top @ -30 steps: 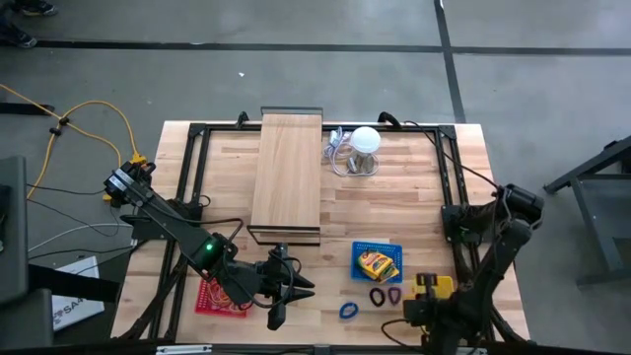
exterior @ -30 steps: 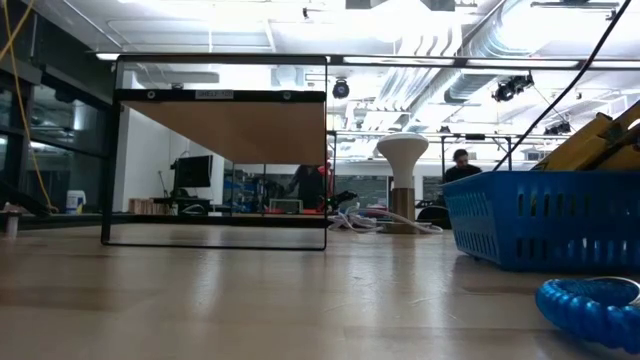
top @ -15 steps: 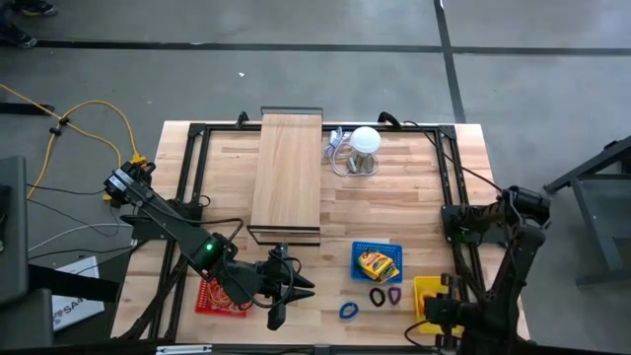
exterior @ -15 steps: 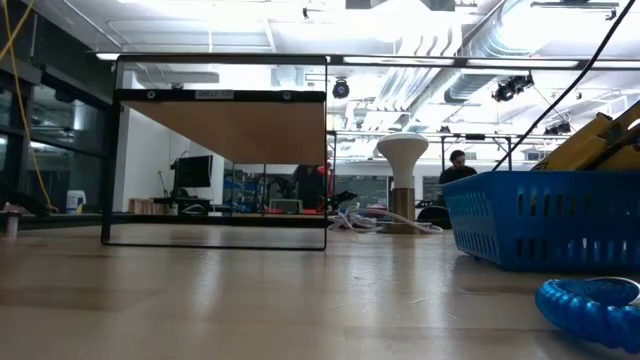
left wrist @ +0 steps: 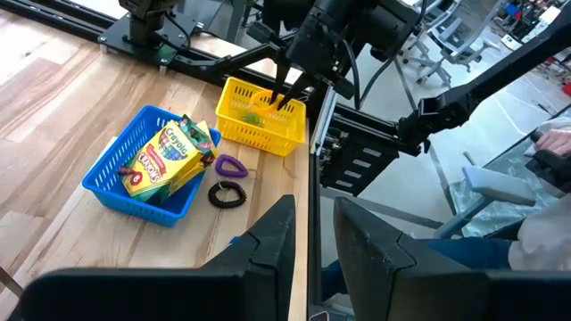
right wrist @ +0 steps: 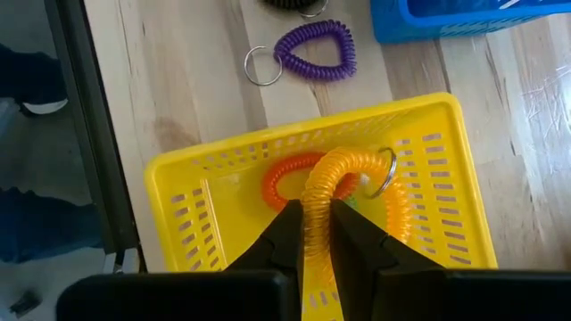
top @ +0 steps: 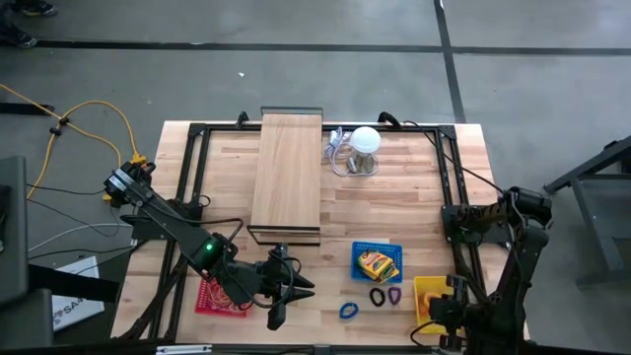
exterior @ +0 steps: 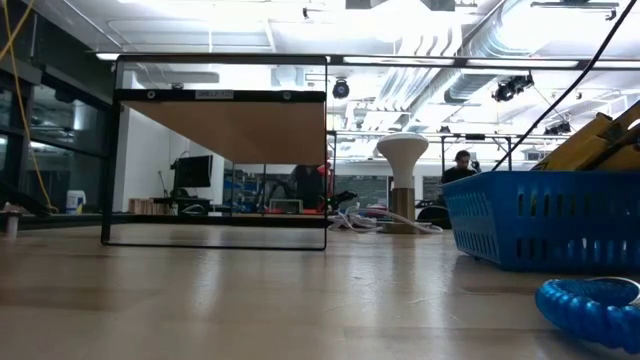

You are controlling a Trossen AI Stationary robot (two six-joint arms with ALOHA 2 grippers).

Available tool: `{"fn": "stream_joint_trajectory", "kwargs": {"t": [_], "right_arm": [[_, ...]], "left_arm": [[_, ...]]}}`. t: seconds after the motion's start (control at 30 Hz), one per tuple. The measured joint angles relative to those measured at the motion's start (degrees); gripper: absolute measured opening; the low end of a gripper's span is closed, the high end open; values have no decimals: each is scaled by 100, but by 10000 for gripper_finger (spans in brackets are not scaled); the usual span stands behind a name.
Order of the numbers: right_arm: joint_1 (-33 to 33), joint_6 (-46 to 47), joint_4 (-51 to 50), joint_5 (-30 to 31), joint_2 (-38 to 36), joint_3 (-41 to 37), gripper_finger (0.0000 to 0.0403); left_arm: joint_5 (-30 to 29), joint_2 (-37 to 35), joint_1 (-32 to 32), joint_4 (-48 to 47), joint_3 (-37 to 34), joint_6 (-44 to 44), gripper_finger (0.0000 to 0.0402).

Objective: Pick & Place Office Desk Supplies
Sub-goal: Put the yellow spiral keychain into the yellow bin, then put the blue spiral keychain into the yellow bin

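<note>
My right gripper [right wrist: 317, 217] hangs over the yellow basket [right wrist: 178, 192] at the table's near right corner, shut on a yellow coil loop [right wrist: 357, 169]. An orange coil loop [right wrist: 284, 183] lies in that basket. A purple coil [right wrist: 314, 49] and a black coil [left wrist: 227, 194] lie on the table beside the blue basket [left wrist: 107, 183], which holds crayon packs [left wrist: 165, 153]. A blue coil [top: 347, 311] lies near the front edge. My left gripper [left wrist: 312, 236] hovers at the near left, its fingers slightly apart with nothing between them. My right gripper pinches one strand of the yellow coil loop [right wrist: 318, 192] between its two fingers, coming from above and pointing down. The rest of the loop, with its key ring [right wrist: 385, 171], curves away below the fingers inside the yellow basket.
A red basket [top: 219, 296] sits under my left arm. A long wooden board [top: 288, 177] on a black frame stands at the middle back, with a white ball lamp [top: 366, 141] and its cable to its right. Black rails [top: 454, 187] run along the table's sides.
My right gripper has swung a little toward the table's right edge over the yellow basket, rolling its wrist, and stays shut on the yellow coil. More of the yellow basket shows now in the high view.
</note>
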Motion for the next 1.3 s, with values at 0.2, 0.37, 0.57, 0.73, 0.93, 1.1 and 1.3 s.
{"fn": "stream_joint_trajectory", "kwargs": {"t": [0.2,0.37,0.57,0.73,0.93,1.1,1.3], "right_arm": [[2,146,-39,-6,0,0,45],[2,406,-251,-131,0,0,84],[2,423,-258,-155,0,0,128],[2,423,-249,-155,0,0,146],[0,362,-170,-2,0,0,148],[-151,-386,305,322,0,0,148],[-584,-2079,1315,434,0,0,148]], "left_arm": [[0,-1,0,-1,-1,0,77],[0,0,0,0,-1,0,77],[0,-2,0,-1,-2,0,77],[0,0,0,0,-1,0,77],[0,0,0,-1,0,0,77],[0,-2,0,-1,0,0,77],[0,0,0,1,-2,0,77]]}}
